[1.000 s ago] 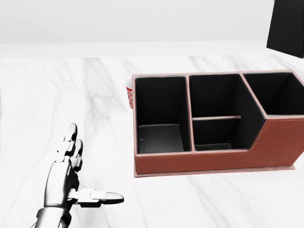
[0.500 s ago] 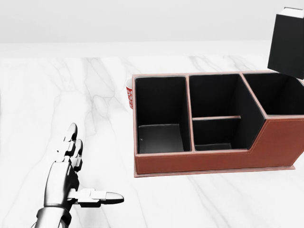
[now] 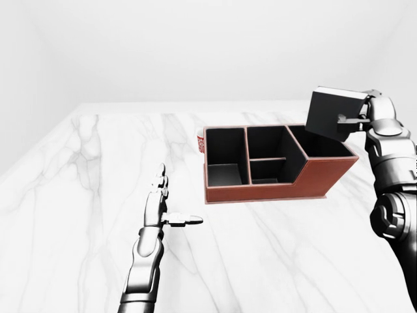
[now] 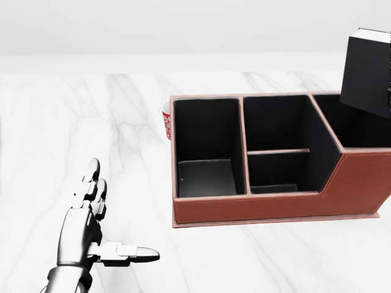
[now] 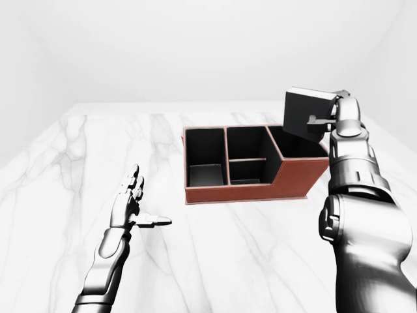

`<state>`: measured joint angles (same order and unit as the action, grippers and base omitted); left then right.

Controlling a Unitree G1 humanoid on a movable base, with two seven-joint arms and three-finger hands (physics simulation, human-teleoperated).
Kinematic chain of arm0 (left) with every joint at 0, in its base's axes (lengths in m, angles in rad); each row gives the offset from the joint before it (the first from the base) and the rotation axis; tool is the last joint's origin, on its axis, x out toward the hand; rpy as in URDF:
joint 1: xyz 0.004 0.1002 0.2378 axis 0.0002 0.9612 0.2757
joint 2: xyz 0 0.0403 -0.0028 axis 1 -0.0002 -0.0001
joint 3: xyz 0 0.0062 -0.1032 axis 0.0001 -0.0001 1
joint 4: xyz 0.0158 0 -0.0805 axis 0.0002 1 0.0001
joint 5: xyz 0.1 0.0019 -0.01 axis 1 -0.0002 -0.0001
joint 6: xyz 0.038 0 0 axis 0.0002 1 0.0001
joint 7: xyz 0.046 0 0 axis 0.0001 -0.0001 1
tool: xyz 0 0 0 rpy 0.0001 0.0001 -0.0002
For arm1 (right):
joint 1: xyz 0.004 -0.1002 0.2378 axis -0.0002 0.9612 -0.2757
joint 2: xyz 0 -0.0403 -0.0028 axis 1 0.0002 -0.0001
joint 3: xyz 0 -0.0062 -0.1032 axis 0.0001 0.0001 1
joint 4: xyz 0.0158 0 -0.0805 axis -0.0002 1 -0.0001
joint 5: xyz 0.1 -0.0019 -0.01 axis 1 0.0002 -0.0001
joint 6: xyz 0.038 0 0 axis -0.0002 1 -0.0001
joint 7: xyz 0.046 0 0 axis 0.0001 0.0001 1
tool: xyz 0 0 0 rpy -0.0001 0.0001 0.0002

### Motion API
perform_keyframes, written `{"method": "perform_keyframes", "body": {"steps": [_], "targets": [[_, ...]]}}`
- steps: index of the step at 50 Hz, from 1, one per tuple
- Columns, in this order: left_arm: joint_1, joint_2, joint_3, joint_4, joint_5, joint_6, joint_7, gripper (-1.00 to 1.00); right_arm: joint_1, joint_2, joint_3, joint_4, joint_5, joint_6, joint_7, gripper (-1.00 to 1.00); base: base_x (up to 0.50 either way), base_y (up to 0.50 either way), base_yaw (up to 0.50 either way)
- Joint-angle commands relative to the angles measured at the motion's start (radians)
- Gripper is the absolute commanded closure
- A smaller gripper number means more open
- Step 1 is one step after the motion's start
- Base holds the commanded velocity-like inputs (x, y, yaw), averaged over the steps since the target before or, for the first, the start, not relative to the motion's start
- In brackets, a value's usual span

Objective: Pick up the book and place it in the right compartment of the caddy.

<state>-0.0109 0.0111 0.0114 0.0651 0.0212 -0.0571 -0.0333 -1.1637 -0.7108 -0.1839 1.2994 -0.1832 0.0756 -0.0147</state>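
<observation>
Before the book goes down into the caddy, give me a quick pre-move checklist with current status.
1. Grip: right hand closed on the book, held in the air. Ok.
2. Position: book above the right compartment of the caddy, though its top leans past the far wall. Ok, roughly.
3. Book attitude: tilted, not upright; level it before lowering. Not ok.
4. Right compartment free: what shows looks empty, but the book hides part of it. Cannot tell.
5. Left hand open over the table, well to the left of the caddy. Ok.
6. Red and white cup beside the caddy's left wall, away from the path. Ok.
</observation>
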Motion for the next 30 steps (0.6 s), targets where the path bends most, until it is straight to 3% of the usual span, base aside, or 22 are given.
{"method": "perform_keyframes", "body": {"steps": [1, 3, 6, 30], "targets": [[0.000, 0.000, 0.000, 0.001, 0.001, -0.001, 0.000, -1.00, -0.008, 0.004, -0.049, -0.035, 0.053, -0.013, -0.029, 1.00, 0.00, 0.00, 0.00], [-0.001, 0.000, 0.000, 0.006, 0.001, -0.005, 0.000, -1.00, -0.006, 0.007, -0.049, -0.034, 0.054, -0.017, -0.032, 1.00, 0.00, 0.00, 0.00], [0.008, -0.001, -0.004, -0.025, 0.003, 0.017, 0.000, -1.00, -0.005, 0.012, -0.049, -0.031, 0.054, -0.021, -0.034, 1.00, 0.00, 0.00, 0.00], [0.000, 0.000, -0.001, 0.002, 0.002, 0.000, 0.000, -1.00, -0.017, 0.027, -0.049, -0.016, 0.045, -0.024, -0.049, 1.00, 0.00, 0.00, 0.00]]}}
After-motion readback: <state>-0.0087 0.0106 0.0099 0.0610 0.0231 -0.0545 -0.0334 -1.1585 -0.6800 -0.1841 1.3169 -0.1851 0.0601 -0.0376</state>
